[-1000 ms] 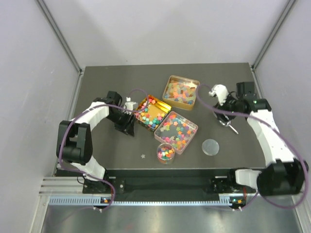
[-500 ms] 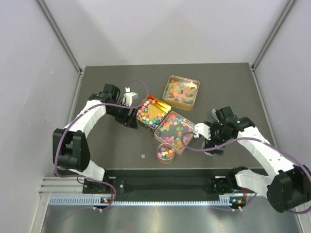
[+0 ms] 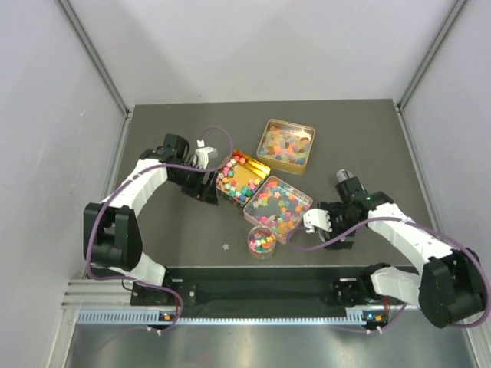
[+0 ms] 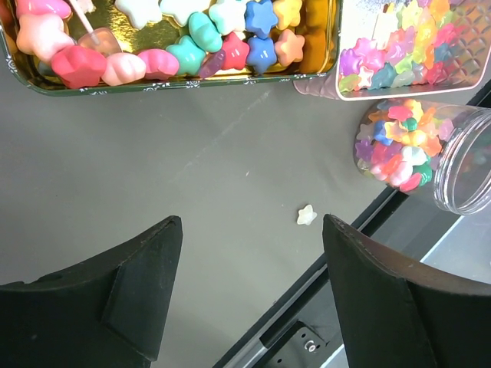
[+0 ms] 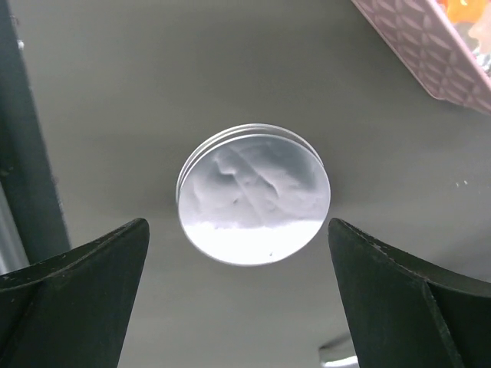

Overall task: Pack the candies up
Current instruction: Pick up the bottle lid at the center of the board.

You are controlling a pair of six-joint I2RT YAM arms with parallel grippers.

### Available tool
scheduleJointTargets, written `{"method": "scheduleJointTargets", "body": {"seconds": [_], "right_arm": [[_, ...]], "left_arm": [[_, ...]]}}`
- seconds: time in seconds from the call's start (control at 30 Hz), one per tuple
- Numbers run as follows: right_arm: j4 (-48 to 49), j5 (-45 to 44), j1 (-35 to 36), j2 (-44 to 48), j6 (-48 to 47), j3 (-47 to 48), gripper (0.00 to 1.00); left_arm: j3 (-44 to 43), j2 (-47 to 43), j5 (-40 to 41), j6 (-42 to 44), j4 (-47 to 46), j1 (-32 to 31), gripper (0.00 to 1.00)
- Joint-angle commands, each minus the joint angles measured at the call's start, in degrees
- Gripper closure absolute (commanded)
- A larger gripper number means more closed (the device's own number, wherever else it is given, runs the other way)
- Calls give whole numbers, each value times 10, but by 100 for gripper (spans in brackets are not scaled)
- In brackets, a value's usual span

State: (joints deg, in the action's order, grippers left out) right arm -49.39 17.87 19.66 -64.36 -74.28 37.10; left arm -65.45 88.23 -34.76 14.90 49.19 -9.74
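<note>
The candies are tiny multicoloured pieces filling a gold tin [image 3: 240, 176], a second gold tin [image 3: 287, 143] behind it, a pink tin [image 3: 279, 208] and a small clear jar [image 3: 261, 242]. My left gripper [image 3: 204, 190] is open and empty, just left of the near gold tin. In the left wrist view its jaws [image 4: 252, 224] stand wide over bare table, with the gold tin [image 4: 176, 77], pink tin [image 4: 399, 46] and jar [image 4: 410, 146] ahead. My right gripper [image 3: 331, 231] is open above a round silver lid [image 5: 253, 195], which lies flat between its fingertips [image 5: 130, 238].
One loose pale star candy [image 3: 226, 247] lies on the table left of the jar; it also shows in the left wrist view [image 4: 307, 215]. The table's front edge and rail [image 3: 261, 272] run close in front of the jar. A pink tin corner [image 5: 430, 54] is near the lid.
My right arm swung from the back right of the table down to the front, ending over the silver lid. My left gripper shifted slightly back beside the gold tin.
</note>
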Motion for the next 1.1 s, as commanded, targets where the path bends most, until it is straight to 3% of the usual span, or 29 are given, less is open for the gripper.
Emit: {"method": "scheduleJointTargets", "body": {"seconds": [0.0,0.5,0.6,0.73,0.77,0.97,1.07], "right_arm": [[59,10,0,-23,-27,-8,0],[66,1,-25,-112,-46,14,0],[55,0,-24,-120,-41,23,7],[20,-7,-24,-102,-12,59,33],[11,-8,-25,-93,0,67,35],[-86,-16,7,7,31,163,36],[-125,-37,97,35,58,239,35]], "left_arm": [[9,-31,1,-3,-8,2,22],[42,-55,-10,-2,-9,3,22],[38,-52,-14,-2,-8,3,22],[27,-46,-20,-2,-9,3,23],[23,-43,-21,-2,-9,3,23],[-5,-19,-30,-2,-9,3,23],[-6,-11,-31,-3,-18,3,23]]}}
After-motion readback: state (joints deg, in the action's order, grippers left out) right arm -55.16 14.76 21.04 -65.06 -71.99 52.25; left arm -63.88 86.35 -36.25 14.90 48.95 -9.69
